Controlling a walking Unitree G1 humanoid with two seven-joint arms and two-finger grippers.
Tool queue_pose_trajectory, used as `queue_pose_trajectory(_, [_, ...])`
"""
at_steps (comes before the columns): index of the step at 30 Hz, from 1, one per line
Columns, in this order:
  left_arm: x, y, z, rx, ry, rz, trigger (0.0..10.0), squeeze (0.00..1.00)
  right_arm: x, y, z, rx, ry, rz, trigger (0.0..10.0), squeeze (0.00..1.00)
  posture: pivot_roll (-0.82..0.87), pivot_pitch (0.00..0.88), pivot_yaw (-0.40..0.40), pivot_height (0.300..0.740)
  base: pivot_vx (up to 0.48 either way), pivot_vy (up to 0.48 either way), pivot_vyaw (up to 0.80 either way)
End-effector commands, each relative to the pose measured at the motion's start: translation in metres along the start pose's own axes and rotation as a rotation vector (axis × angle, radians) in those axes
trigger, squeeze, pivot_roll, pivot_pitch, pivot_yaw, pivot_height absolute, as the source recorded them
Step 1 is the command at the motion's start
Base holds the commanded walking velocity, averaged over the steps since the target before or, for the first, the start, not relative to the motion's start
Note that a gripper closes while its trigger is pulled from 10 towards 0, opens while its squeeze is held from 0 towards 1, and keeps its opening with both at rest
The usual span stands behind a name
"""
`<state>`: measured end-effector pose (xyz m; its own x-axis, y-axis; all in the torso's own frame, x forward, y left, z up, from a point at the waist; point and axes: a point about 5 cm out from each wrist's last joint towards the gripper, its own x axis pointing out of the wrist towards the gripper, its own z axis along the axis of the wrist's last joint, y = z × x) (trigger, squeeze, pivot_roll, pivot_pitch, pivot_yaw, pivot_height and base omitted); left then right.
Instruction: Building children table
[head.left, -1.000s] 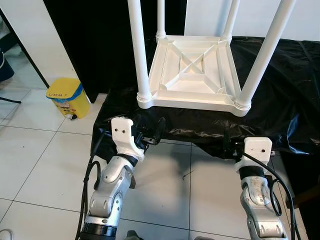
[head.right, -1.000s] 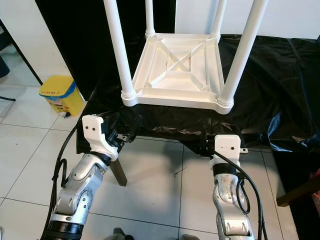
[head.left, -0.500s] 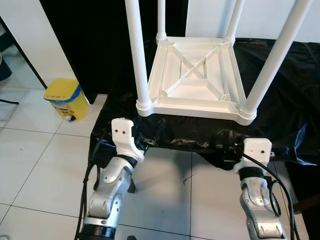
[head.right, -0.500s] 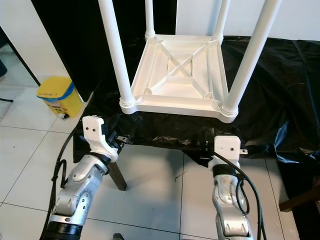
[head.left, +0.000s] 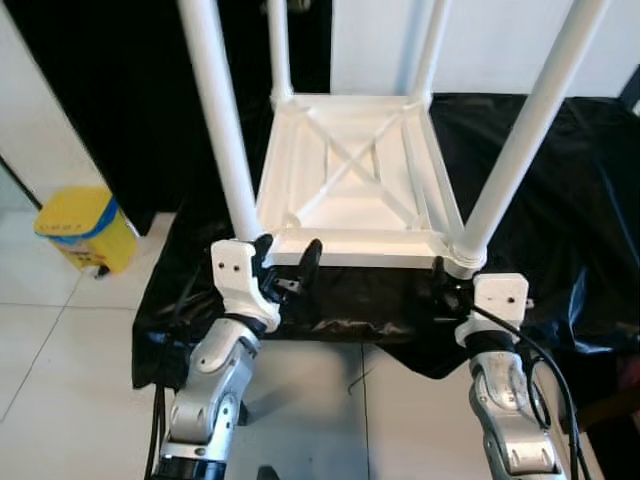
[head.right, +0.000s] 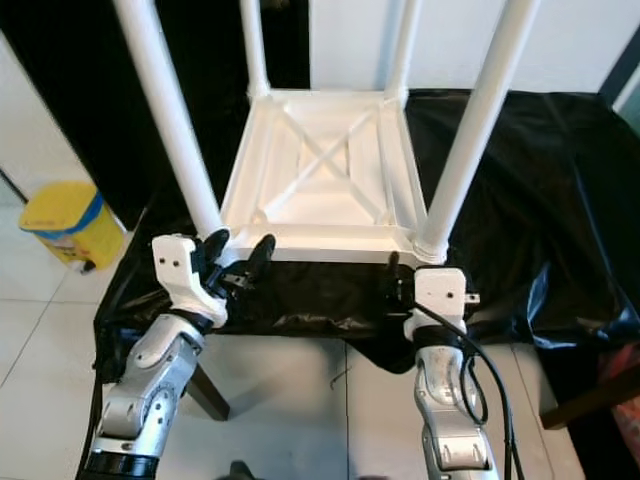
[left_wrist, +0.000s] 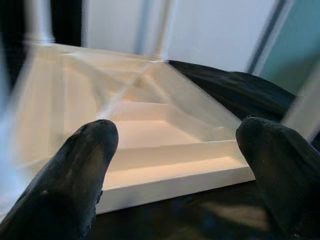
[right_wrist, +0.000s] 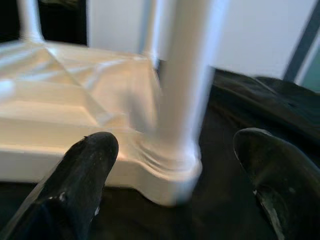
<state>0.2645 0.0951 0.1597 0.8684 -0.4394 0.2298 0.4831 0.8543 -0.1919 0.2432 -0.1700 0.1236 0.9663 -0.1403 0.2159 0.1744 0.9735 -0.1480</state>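
One white table (head.left: 350, 180) lies upside down on a black sheet (head.left: 560, 190), its four legs pointing up. Two grippers, left gripper (head.left: 285, 268) and right gripper (right_wrist: 175, 165), hover spread wide at its near edge.

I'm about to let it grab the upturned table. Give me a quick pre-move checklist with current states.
1. Left gripper open: ok.
2. Right gripper open: ok.
3. Table upside down on the black sheet, four legs up: ok.
4. Right gripper lined up with the near right leg: ok.
5. Left gripper facing the table's near edge, not touching: ok.
6. Legs fully seated: cannot tell.
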Motion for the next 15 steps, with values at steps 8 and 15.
queue_pose_trajectory(8, [-0.004, -0.015, -0.001, 0.041, 0.009, -0.128, 10.0, 0.0, 0.001, -0.003, 0.001, -0.007, -0.004, -0.002, 10.0, 0.0, -0.16, 0.062, 0.014, 0.74, 0.0, 0.0, 0.0])
queue_pose_trajectory(15, [-0.004, -0.016, -0.001, 0.082, 0.02, -0.153, 10.0, 0.0, 0.003, -0.003, 0.002, -0.008, -0.008, -0.004, 10.0, 0.0, -0.16, 0.06, 0.016, 0.74, 0.0, 0.0, 0.0])
